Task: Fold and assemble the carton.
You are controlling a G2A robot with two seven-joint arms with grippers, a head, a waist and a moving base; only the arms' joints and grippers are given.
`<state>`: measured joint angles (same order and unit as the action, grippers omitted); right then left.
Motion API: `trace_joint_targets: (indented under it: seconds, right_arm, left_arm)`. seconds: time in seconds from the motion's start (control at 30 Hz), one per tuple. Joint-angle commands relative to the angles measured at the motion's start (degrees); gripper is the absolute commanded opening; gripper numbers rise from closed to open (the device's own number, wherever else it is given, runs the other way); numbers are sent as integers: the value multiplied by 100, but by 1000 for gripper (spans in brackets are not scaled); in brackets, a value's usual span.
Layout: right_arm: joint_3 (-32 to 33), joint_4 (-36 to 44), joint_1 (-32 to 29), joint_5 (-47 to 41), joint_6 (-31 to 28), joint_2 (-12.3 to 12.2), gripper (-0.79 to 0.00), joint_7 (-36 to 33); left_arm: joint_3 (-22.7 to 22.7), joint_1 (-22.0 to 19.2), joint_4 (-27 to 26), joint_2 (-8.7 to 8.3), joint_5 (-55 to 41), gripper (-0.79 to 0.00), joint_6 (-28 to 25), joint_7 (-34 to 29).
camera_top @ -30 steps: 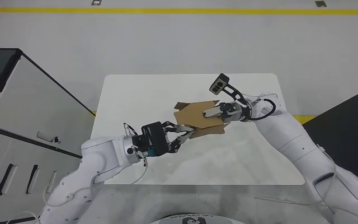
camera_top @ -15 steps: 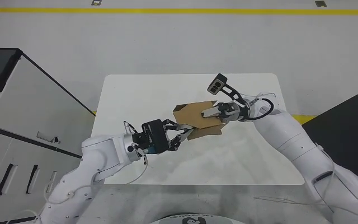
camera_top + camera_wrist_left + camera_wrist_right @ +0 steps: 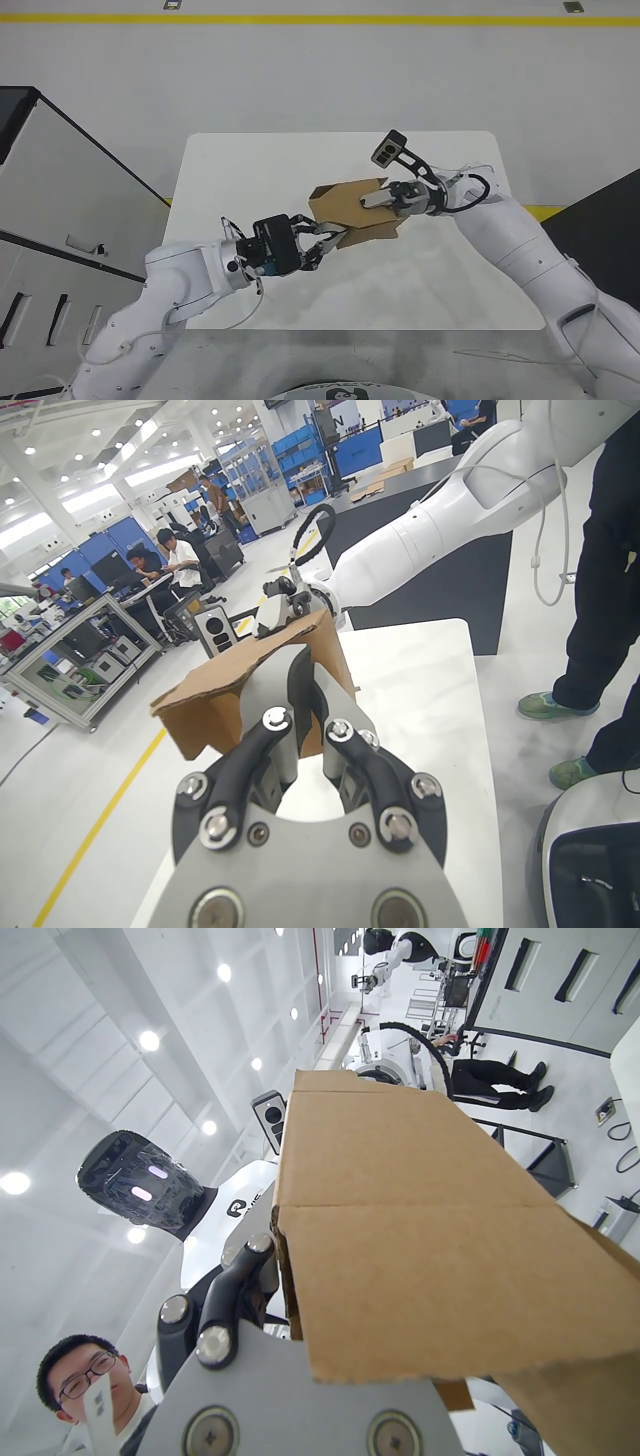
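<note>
The carton, brown cardboard, sits over the middle of the white table, partly opened into a box shape with a ragged flap hanging off one end. It's caught between both arms.

At the end nearer the robot, the left gripper is in low at the carton's corner. From the left wrist view the carton stands right in front of the left gripper. The two fingers are drawn in tight together with the carton's near wall pinched between the dark pads. Clenched on cardboard, that one.

At the other end, the right gripper comes in from the far right side and sits on the carton's upper edge. The left wrist view shows that gripper with a pale finger lying on top of the top panel. In the right wrist view the carton crosses straight over the gripper, one finger pressed alongside the panel's edge. It's grasping that panel too.

So the carton spans the gap, one gripper on each end, the two grippers close but apart.
</note>
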<state>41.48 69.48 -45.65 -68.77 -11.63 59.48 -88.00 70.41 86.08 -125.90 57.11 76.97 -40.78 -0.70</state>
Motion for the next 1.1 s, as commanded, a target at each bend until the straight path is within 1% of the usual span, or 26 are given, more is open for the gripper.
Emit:
trace_joint_targets:
  seconds: [0.0,0.3,0.83,1.07]
  right_arm:
    - [-13,-7,7,-6,-7,6,-785,0]
    - [-50,-9,-1,-19,-32,10,-785,0]
    - [71,79,-112,75,16,-135,-785,0]
    - [10,0,-47,418,79,-170,-785,0]
  left_arm:
    - [-37,-12,-7,4,10,-785,6,-11]
    - [-31,1,-38,6,32,-785,72,-22]
    - [470,197,-53,-35,20,-785,233,76]
    - [575,249,-94,-44,-1,-785,221,92]
